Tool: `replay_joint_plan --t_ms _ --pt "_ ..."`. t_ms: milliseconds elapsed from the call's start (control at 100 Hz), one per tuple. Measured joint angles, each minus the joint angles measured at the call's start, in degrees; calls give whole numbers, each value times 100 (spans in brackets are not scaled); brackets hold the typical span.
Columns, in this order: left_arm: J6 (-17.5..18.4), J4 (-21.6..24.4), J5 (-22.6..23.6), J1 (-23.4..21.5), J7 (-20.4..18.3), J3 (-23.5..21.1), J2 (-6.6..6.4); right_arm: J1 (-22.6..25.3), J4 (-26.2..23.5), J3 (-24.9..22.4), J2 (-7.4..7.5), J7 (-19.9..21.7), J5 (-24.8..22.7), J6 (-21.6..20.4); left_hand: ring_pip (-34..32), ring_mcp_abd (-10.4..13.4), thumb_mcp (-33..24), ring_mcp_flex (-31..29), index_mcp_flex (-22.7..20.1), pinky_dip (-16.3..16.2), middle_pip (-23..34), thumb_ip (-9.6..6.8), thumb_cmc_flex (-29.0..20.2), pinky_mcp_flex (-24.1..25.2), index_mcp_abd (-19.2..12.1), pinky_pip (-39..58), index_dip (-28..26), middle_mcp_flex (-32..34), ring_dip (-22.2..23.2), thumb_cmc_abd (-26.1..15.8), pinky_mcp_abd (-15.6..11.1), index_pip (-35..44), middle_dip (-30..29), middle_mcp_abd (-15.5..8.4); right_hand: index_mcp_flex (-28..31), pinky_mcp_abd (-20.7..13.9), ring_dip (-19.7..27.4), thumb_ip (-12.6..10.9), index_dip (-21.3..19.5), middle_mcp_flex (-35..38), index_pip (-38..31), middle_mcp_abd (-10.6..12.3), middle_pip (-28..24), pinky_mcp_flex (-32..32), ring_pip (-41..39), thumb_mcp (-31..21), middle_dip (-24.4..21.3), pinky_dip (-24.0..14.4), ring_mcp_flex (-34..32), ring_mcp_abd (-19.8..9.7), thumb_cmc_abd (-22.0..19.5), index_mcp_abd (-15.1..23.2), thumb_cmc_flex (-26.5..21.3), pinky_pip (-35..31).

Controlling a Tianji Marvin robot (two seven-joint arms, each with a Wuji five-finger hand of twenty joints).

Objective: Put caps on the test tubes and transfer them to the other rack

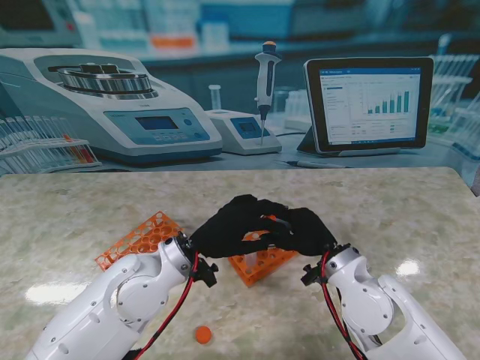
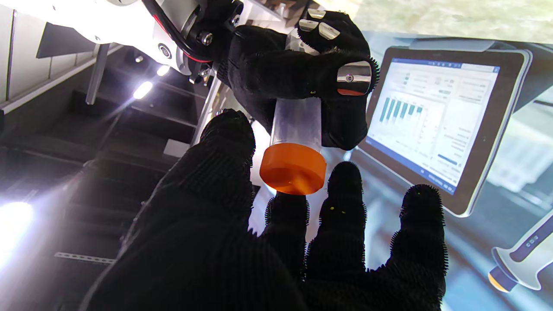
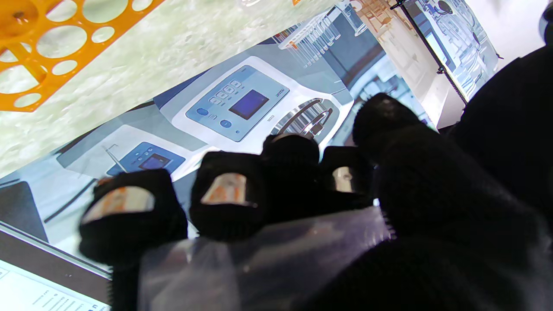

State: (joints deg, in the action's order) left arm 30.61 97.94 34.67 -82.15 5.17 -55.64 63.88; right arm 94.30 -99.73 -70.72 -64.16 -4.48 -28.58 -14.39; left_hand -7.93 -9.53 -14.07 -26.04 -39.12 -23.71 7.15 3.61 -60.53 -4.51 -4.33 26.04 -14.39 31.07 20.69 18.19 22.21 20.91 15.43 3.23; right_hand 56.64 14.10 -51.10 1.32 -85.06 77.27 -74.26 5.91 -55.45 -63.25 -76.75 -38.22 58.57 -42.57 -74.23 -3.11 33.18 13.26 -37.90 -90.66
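1. Marble-patterned table (image 1: 390,217) stands in front of a printed laboratory backdrop showing a centrifuge, a pipette and a tablet.
2. Both black-gloved hands meet above the middle of the table, over an orange rack (image 1: 261,264).
3. The right hand (image 1: 304,231) has its fingers (image 3: 224,194) clamped around a clear test tube (image 2: 296,123), holding it steady, probably so the other hand can work on its open end.
4. An orange cap (image 2: 293,167) sits on the tube's end, which points toward the left hand (image 1: 229,225).
5. The left hand's fingers (image 2: 345,203) are apart around the cap; whether they touch it I cannot tell. Judged from this, the cap is on or nearly seated.
6. A second orange rack (image 1: 139,240) lies to the left, partly behind the left arm.
7. One loose cap (image 1: 202,334) lies on the table nearer to me, apart from both racks, likely waiting for another tube.
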Motion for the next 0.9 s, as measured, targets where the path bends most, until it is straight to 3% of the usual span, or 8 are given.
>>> replay_joint_plan --t_ms 240,350,480,580,670,740,830,900 --pt "-186 -73 -65 175 -71 109 15 8 -17 -8 0 -7 -9 -50 -342 -4 116 -304 -87 -7 75 -8 -154 -225 188 247 -90 125 409 61 0 -40 32 12 0 -3 0 0 0 0 34 0 0 0 0 0 0 0 0 0 0 0 0 0" --pt "-224 -90 -61 207 -77 129 17 17 -23 -11 0 -13 -12 -56 -512 40 46 -429 -82 -314 200 -8 -230 -433 109 768 -532 250 815 171 -51 102 310 12 0 -3 0 0 1 1 76 0 0 0 0 0 0 0 0 -1 0 0 0 0" --pt "-264 -136 -21 273 -65 176 19 30 -24 -11 0 -23 -12 -83 -695 161 -162 -455 77 -612 254 16 -230 -628 -191 1289 -1036 250 1264 287 -208 588 529 12 1 -4 0 0 1 2 86 0 0 0 0 0 0 0 0 -1 0 0 0 0" --pt "-297 -167 -56 336 -68 223 20 45 -24 -11 0 -43 -11 -110 -904 213 -193 -468 192 -955 309 35 -219 -844 -221 1910 -1084 312 1695 352 -316 730 661 12 5 -4 0 0 1 2 86 0 0 -7 0 0 0 0 0 -2 0 0 0 0" --pt "-329 -188 -109 383 -78 265 23 62 -25 -10 0 -56 -9 -129 -916 217 -153 -471 196 -1336 372 40 -216 -1091 -221 2656 -1084 390 2842 365 -414 793 750 7 10 -4 0 0 1 3 86 0 0 -7 0 0 0 57 0 -2 0 17 0 0" --pt "-355 -205 -161 413 -78 300 29 79 -28 -10 0 -61 -8 -153 -917 217 217 -572 196 -1959 440 -12 -359 -1492 -202 3826 -1084 403 3444 347 -695 850 779 6 63 -4 0 0 1 4 86 0 0 -9 0 60 0 69 0 -2 2 60 0 0" --pt "-401 -231 -255 456 -78 369 36 103 -31 -16 1 -68 -1 -177 -1062 213 306 -572 199 -2391 525 -57 -360 -1923 -104 4838 -1084 397 3755 293 -1031 910 902 5 108 -4 0 0 0 4 86 0 0 -13 0 64 0 73 0 -2 5 63 2 0" --pt "-438 -246 -332 489 -106 416 37 119 -31 -24 2 -75 1 -191 -1068 211 314 -573 264 -2476 513 -49 -359 -2120 -22 5268 -1206 380 3896 216 -1124 1028 1765 43 115 -4 0 0 0 4 86 0 0 -14 0 64 0 73 0 -2 5 63 3 0"
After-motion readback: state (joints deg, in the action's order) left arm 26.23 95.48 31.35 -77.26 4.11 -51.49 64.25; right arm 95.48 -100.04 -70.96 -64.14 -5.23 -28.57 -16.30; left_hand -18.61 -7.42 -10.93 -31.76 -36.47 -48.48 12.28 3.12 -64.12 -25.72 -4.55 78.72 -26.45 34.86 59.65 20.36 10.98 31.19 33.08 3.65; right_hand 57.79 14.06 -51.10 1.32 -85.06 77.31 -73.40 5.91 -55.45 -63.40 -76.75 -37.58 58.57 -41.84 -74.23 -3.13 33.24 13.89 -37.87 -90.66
